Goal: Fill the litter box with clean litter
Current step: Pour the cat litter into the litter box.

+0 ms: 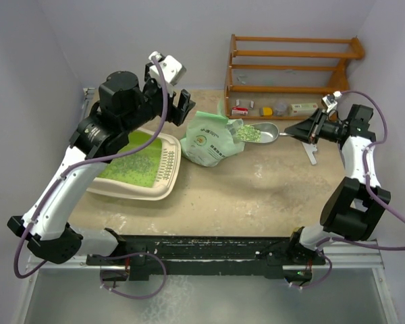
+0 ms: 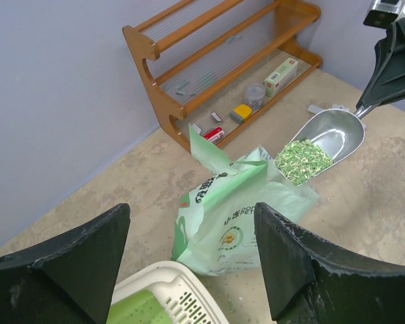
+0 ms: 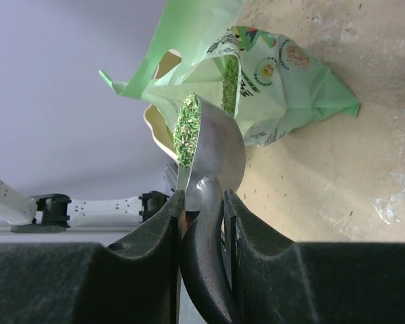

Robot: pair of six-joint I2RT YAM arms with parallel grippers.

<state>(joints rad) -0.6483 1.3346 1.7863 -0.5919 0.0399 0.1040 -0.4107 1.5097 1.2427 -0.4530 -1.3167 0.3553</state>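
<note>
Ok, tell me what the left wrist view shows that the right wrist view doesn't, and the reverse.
Only left wrist: the wooden shelf, and the open left pincer. Only right wrist: white arm links at the left edge, and the scoop handle seen up close. Both: the green bag, the metal scoop loaded with clean litter, and the right pincer shut on it.

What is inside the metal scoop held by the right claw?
A heap of pale green litter granules fills the front of the metal scoop; the rear of its bowl is bare. The scoop's floor under the heap is covered, so its depth cannot be seen.
</note>
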